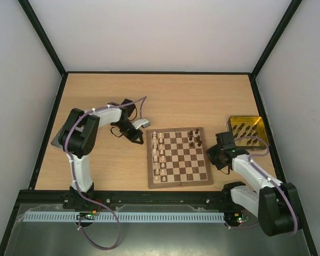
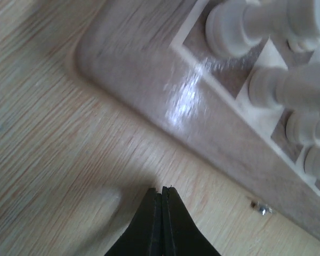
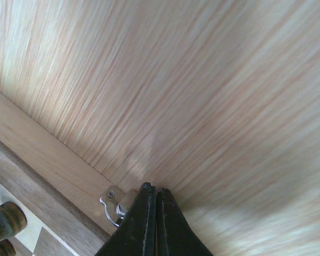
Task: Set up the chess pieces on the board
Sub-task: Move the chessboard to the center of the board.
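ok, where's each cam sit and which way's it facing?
Top external: above and behind bases, looking down on the board; left arm, right arm show.
Left wrist: on left arm, facing the board's corner and cream pieces; shut left tool shows.
Right wrist: on right arm, facing table beside the board's clasp; shut right tool shows.
Shared: all see the board.

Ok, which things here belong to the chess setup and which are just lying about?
Job: board; pale pieces and dark pieces standing on it; more dark pieces in the yellow tray.
Also part of the board: small metal bit on the edge of the board's frame.
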### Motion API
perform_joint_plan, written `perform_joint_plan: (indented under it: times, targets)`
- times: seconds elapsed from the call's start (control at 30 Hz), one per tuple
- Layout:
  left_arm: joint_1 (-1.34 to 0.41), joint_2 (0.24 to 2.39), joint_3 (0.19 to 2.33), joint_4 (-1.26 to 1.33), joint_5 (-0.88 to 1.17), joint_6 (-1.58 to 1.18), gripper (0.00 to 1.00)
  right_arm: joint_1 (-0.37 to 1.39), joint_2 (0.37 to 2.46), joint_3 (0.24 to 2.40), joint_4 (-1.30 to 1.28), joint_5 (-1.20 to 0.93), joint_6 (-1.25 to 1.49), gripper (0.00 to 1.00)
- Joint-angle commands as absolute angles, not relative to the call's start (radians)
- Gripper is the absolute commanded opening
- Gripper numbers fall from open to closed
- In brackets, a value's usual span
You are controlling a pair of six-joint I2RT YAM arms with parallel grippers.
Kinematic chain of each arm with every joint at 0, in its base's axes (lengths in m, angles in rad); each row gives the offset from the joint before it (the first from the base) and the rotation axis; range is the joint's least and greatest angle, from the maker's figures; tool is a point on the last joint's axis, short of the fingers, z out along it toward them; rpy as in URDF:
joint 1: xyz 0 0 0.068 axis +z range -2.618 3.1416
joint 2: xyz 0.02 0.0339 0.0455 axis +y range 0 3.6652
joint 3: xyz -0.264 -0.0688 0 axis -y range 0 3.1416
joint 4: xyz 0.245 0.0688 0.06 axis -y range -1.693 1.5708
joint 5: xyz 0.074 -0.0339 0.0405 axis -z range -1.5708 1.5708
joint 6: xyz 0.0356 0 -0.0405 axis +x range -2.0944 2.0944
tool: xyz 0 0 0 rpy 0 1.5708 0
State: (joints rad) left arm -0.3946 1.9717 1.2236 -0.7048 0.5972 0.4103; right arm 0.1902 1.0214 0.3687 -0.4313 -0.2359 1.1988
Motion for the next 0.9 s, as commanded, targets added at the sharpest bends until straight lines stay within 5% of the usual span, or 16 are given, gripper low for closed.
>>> perform_joint_plan:
  times: [0.0, 0.4, 0.87]
  targets:
    - [-0.399, 1.969, 1.192, -0.691, 0.562, 0.405, 0.02, 0.292, 1.08, 0.391, -0.366, -0.237, 1.279, 0.02]
    - [-0.318, 1.905, 1.118, -0.698, 0.501, 0.441, 0.02, 0.529, 1.245, 0.462, -0.225, -0.207, 1.387, 0.02]
    - [-0.224, 1.901, 1.116, -0.694, 0.451, 0.467, 0.02, 0.567, 1.427, 0.595, -0.17, -0.222, 1.344, 0.02]
